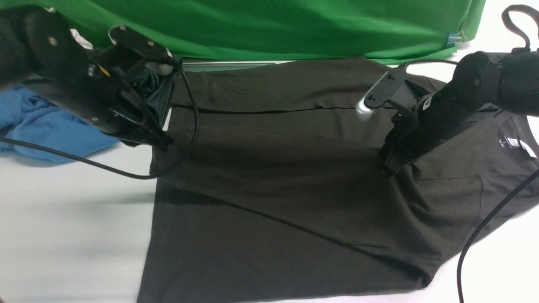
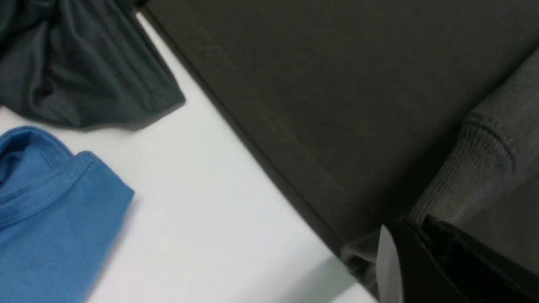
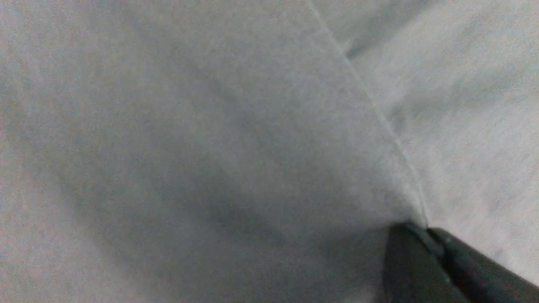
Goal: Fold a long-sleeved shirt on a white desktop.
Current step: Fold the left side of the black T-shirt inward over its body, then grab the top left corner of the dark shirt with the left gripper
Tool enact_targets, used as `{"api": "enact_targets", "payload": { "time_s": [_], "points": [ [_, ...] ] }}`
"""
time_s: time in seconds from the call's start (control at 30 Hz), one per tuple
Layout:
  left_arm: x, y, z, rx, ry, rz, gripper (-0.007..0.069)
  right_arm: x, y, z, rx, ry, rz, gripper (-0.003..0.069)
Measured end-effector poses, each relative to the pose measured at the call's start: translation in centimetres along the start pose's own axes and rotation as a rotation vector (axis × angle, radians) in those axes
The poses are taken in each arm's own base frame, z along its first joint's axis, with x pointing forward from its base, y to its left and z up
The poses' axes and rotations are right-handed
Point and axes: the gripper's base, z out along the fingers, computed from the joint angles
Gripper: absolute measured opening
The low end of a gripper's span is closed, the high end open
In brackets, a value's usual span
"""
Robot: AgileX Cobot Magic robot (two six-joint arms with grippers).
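The long-sleeved shirt [image 1: 286,176], dark brownish-grey, lies spread over the white desktop [image 1: 63,231], its white neck label [image 1: 513,142] at the right. A sleeve is folded across its far part. My left gripper [image 1: 163,145] is at the shirt's left edge, shut on fabric there. In the left wrist view, the left gripper [image 2: 414,225] pinches the ribbed cuff [image 2: 467,172] above the shirt's edge. My right gripper [image 1: 388,168] holds fabric raised near the shoulder. Seen from the right wrist, the right gripper [image 3: 417,229] is shut on a raised ridge of the shirt [image 3: 210,147].
A blue garment [image 1: 46,122] lies at the far left, and a charcoal garment [image 1: 158,90] sits behind the left arm; both show in the left wrist view [image 2: 50,219], [image 2: 84,63]. Green backdrop [image 1: 273,25] closes the far side. Black cables [image 1: 84,162], [image 1: 484,227] trail over the table.
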Motion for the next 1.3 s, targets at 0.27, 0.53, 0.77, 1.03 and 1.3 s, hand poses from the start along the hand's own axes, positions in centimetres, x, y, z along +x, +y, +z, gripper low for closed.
{"api": "enact_targets", "payload": {
  "time_s": [0.27, 0.53, 0.77, 1.03, 1.3],
  "points": [
    [-0.1, 1.0, 4.1, -0.050, -0.003, 0.011, 0.0031, -0.2, -0.4, 1.3, 0.037, -0.035, 0.002, 0.0036],
    [0.0, 1.6, 6.9, -0.095, 0.001, 0.043, 0.0050, -0.4, -0.7, 1.7, 0.066, -0.068, 0.058, 0.0297],
    [0.2, 1.6, 7.8, -0.094, 0.015, 0.051, 0.0177, -0.1, -0.1, -2.3, 0.033, -0.002, 0.203, 0.0537],
    [-0.1, 1.7, 6.8, -0.110, -0.020, -0.072, 0.0451, 4.3, 7.1, -4.9, -0.111, 0.273, 0.264, 0.0542],
    [-0.9, 1.2, 2.9, -0.107, -0.080, -0.120, 0.0245, 7.1, 10.4, -2.4, -0.052, 0.268, 0.197, 0.0542]
  ]
}}
